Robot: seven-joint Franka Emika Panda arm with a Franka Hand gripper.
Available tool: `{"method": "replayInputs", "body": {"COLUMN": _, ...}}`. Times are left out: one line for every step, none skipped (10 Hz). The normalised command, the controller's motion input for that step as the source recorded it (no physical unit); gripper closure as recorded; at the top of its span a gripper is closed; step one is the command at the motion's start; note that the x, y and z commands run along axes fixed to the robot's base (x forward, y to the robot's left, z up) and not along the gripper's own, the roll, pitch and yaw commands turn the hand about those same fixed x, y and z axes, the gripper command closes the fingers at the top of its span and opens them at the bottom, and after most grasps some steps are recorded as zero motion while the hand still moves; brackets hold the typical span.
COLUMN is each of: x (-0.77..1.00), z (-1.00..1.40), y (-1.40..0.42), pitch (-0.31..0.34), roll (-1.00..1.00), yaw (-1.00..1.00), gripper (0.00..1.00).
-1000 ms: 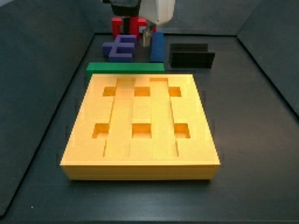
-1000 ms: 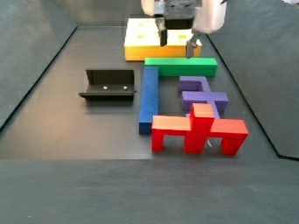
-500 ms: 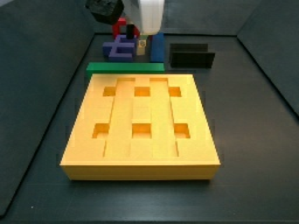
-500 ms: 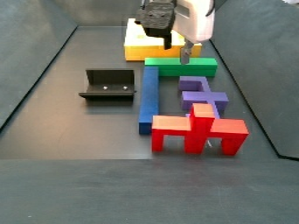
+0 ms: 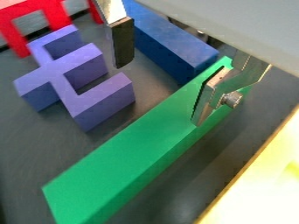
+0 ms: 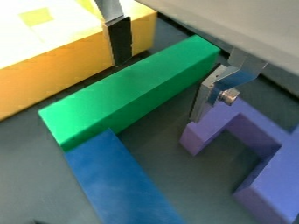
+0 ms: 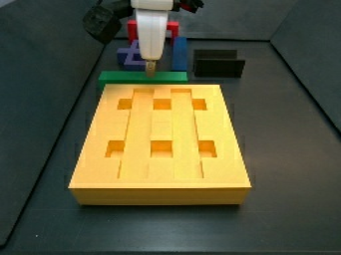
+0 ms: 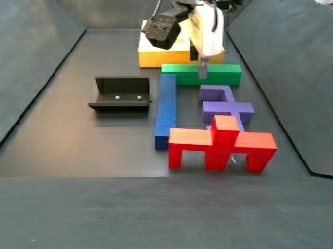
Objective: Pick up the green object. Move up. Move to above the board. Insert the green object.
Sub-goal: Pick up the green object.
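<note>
The green object lies flat on the floor along the far edge of the board. It also shows in a side view and in both wrist views. My gripper is lowered over it, open. The bar passes between the fingers in both wrist views: one finger stands on the board side, the other finger on the purple block's side. Small gaps show beside the bar. The board shows as a yellow edge in the wrist views.
A blue bar lies at a right angle to the green one. A purple E-shaped block sits close behind the gripper, a red block beyond it. The black fixture stands to one side.
The gripper has come down from above the blocks and now straddles the green object with open fingers. The blocks and board have not moved.
</note>
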Motion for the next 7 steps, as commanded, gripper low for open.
{"method": "replayInputs", "body": {"x": -0.01, "z": -0.11, "y": -0.14, "pitch": 0.026, "roll": -0.12, "yaw": -0.81, "gripper": 0.0}}
{"method": "replayInputs", "body": {"x": -0.21, "z": -0.07, "y": -0.25, "pitch": 0.0, "roll": -0.09, "yaw": -0.29, "gripper": 0.0}}
{"method": "replayInputs", "body": {"x": -0.38, "z": -0.03, "y": -0.1, "pitch": 0.0, "roll": 0.0, "yaw": -0.13, "gripper": 0.0}}
{"method": "replayInputs", "body": {"x": -0.08, "z": -0.08, "y": -0.2, "pitch": -0.003, "roll": 0.0, "yaw": 0.0, "gripper": 0.0}}
{"method": "replayInputs", "body": {"x": -0.05, "z": -0.15, "y": -0.14, "pitch": -0.011, "roll": 0.0, "yaw": 0.07, "gripper": 0.0}}
{"method": "replayInputs", "body": {"x": -0.14, "z": -0.18, "y": 0.0, "pitch": -0.057, "roll": 0.02, "yaw": 0.09, "gripper": 0.0}}
{"method": "replayInputs", "body": {"x": -0.07, "z": -0.24, "y": 0.0, "pitch": -0.051, "roll": 0.05, "yaw": 0.11, "gripper": 0.0}}
